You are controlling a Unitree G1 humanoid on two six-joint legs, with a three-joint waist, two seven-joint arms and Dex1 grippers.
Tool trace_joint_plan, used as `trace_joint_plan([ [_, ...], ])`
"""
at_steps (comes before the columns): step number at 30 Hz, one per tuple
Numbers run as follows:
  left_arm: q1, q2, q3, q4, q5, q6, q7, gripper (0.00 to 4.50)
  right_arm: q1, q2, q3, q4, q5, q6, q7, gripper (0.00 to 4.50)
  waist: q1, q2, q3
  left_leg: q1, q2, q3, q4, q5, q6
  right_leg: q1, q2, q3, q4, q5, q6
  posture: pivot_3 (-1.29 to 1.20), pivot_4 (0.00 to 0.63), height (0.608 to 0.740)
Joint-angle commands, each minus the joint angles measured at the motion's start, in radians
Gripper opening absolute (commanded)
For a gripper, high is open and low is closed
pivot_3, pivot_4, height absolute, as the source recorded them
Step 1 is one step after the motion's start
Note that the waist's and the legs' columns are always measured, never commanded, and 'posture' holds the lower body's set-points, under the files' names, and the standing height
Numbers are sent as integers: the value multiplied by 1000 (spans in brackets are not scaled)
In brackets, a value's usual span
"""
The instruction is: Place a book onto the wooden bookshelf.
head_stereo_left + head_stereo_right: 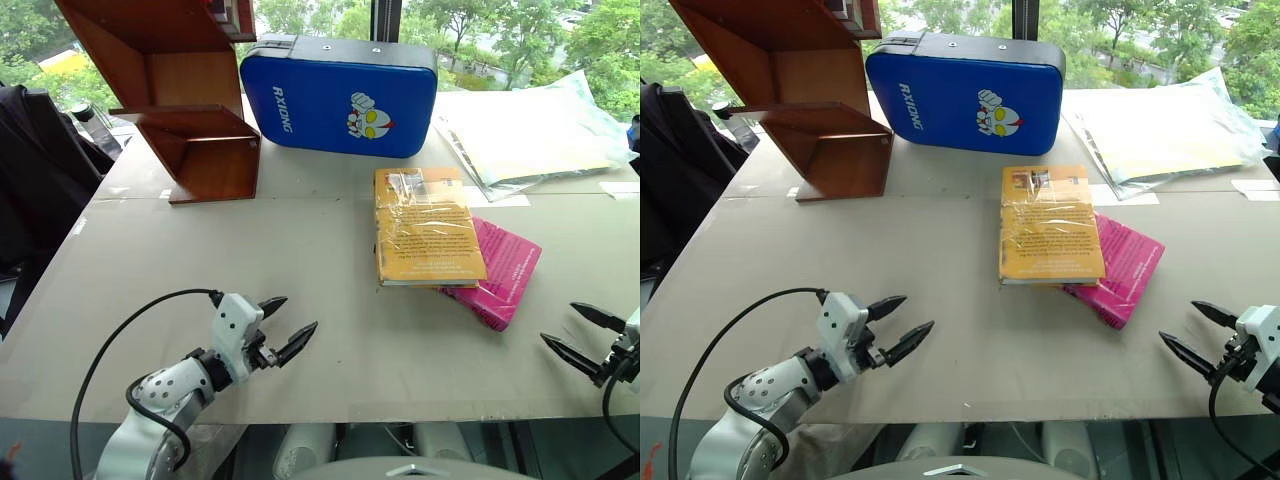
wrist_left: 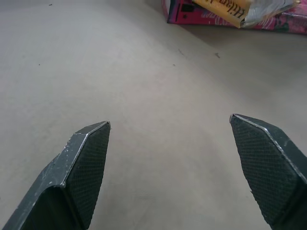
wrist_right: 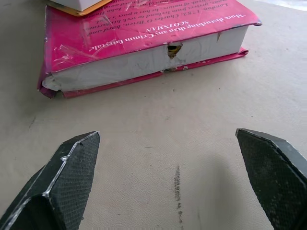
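The yellow-orange book (image 1: 425, 225) in clear wrap lies flat at the table's middle right, its near end resting on a magenta-pink book (image 1: 500, 272). At the far left stands the reddish-brown wooden bookshelf (image 1: 185, 110), its lower box compartment open and bare. My left gripper (image 1: 288, 328) hovers open over the near left of the table, well short of the books, nothing between its fingers. At the near right edge my right gripper (image 1: 582, 334) is open too, pointing at the pink book's page edge (image 3: 148, 60), with a corner of the yellow book (image 3: 79, 5) above it.
A blue padded case (image 1: 340, 92) stands at the back centre beside the shelf. Plastic-wrapped sheets (image 1: 540, 130) lie at the back right. A dark chair or bag (image 1: 35, 170) sits off the table's left side. Bare tabletop (image 1: 240, 250) lies between the left gripper and the shelf.
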Motion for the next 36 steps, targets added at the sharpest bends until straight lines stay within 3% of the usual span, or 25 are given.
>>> trace_joint_plan([
  [1, -20, 4, 7, -32, -24, 8, -4, 4102, -2, -20, -46, -10, 41, 0, 30, 4500, 0, 0, 0, 0, 0, 0, 0, 0, 0, 0, 0, 0, 0, 0, 0, 0, 150, 740],
  [8, -237, 0, 11, 52, -151, 162, -26, 4102, 26, -13, -43, -106, 119, 63, 74, 4500, 2, 0, 0, 0, 0, -1, 1, 0, 0, 0, 1, -2, 0, 0, 0, 0, 150, 740],
  [11, -409, -11, 18, 157, -288, 340, -36, 4102, 51, -11, -42, -206, 189, 129, 102, 4500, 0, 0, 0, 0, -1, -2, 1, 0, 0, 0, 3, -2, 0, 1, -1, 0, 150, 740],
  [14, -565, -14, -8, 274, -339, 451, -72, 4102, 78, -4, -47, -305, 248, 189, 99, 4500, 0, 0, 0, -1, -2, -3, 1, 0, 0, 1, 4, -3, 0, 2, 0, 0, 150, 740],
  [20, -896, -93, -35, 618, -354, 595, -120, 4102, 113, 17, -78, -482, 300, 232, 44, 4500, 0, -4, 2, -2, -4, -3, 2, 0, 0, 1, 4, -4, 0, 4, 4, 0, 150, 740],
  [26, -1189, -171, -80, 1053, -256, 632, -180, 4102, 132, 21, -147, -662, 377, 287, -48, 4500, -2, -6, 4, -2, -5, -4, 2, 0, 0, 0, 4, -4, 0, 4, 5, 0, 150, 740],
  [36, -1385, -305, -71, 1433, -137, 595, -277, 4102, 180, 12, -259, -708, 433, 338, -93, 4500, 0, -16, 10, -4, -6, -4, 2, 0, 0, 0, 2, -4, 0, 5, 4, 0, 150, 740],
])
